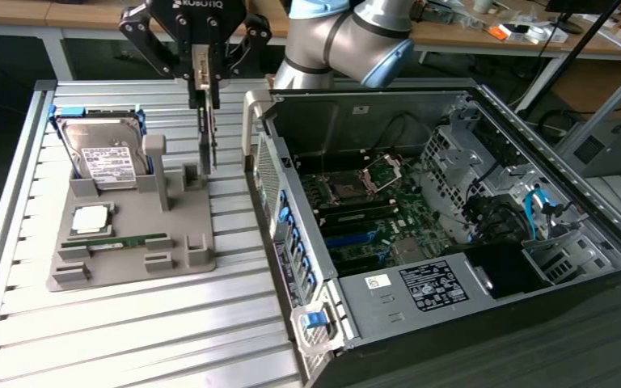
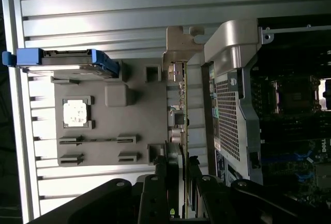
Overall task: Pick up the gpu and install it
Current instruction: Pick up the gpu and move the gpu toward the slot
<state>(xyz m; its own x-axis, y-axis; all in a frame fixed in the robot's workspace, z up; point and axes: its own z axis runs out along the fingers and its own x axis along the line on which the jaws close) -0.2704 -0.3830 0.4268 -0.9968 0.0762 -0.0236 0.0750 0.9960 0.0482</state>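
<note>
The gripper [image 1: 204,81] is clamped on the gpu [image 1: 209,137], pinching the card's upper edge between its fingers. The card hangs on edge with its long axis level, its lower long edge facing down. That edge is well above the table, clear of the grey tray's slotted posts.

In the wrist view the gpu [image 2: 180,115] runs straight out from the gripper [image 2: 178,185] as a thin strip seen edge-on. Its flat faces are turned toward the tray [image 2: 139,131] on one side and the case [image 2: 232,105] on the other. A silvery metal part shows at its far end.

The tray lies on the slatted table [image 1: 127,339], toward the table's far edge at the exterior view's left. It carries a hard drive [image 1: 106,153] standing in the far slot, a CPU [image 1: 91,217] lying flat, and a memory stick [image 1: 116,240] nearer the front edge. The case lies open on the exterior view's right, just beside the tray, with the motherboard [image 1: 365,210] exposed.
</note>
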